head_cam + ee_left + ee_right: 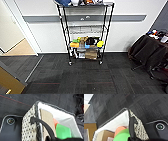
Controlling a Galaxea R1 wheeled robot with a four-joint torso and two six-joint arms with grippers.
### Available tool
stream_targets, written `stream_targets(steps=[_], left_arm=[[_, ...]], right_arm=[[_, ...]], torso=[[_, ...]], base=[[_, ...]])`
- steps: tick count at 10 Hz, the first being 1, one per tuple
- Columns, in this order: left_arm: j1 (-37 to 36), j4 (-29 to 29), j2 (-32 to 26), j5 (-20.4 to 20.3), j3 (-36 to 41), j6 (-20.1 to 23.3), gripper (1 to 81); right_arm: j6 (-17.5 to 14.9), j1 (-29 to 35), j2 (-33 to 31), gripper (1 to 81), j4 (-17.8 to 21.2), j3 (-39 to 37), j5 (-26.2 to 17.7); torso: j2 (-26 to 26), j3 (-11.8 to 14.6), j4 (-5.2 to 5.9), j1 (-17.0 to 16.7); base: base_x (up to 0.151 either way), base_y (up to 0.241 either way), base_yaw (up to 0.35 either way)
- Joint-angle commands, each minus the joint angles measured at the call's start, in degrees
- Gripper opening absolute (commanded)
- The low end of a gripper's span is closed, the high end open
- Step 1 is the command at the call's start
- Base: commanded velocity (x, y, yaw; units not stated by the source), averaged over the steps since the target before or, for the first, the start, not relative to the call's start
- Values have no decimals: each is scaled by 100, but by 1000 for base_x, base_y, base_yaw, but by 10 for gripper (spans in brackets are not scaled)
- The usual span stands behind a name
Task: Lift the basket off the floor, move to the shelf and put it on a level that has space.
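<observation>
The basket [28, 130], cream with dark specks and a white lining, hangs close under both wrists, above the floor [85, 75]. Inside it lie a cardboard piece [46, 120], an orange thing [55, 122] and a green thing [63, 131]. One dark handle [41, 123] runs up into my left gripper [53, 139]. The other handle [131, 126] on the basket [139, 127] runs up into my right gripper [132, 139]. Ahead against the wall stands the shelf [62, 30]. Its level [86, 25], second from the top, looks bare.
The shelf's top tier [82, 3] carries toys, the third tier [86, 44] colourful items, the bottom a cardboard box [91, 53]. A dark-draped table [150, 47] and a chair stand at the right. An open doorway with tan flooring [20, 48] is at the left.
</observation>
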Motion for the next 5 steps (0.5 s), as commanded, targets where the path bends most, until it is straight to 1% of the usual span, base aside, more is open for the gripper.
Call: stream_targets(steps=[1, 5], left_arm=[[-460, 4, -24, 309, 161, 45, 10], [-442, 39, -16, 310, 135, 71, 10]], right_arm=[[57, 419, -106, 10, -32, 147, -190], [57, 410, -97, 10, -41, 156, -190]], torso=[[-2, 551, 0, 2], [13, 1311, 0, -22]], base=[[0, 0, 0], [0, 0, 0]])
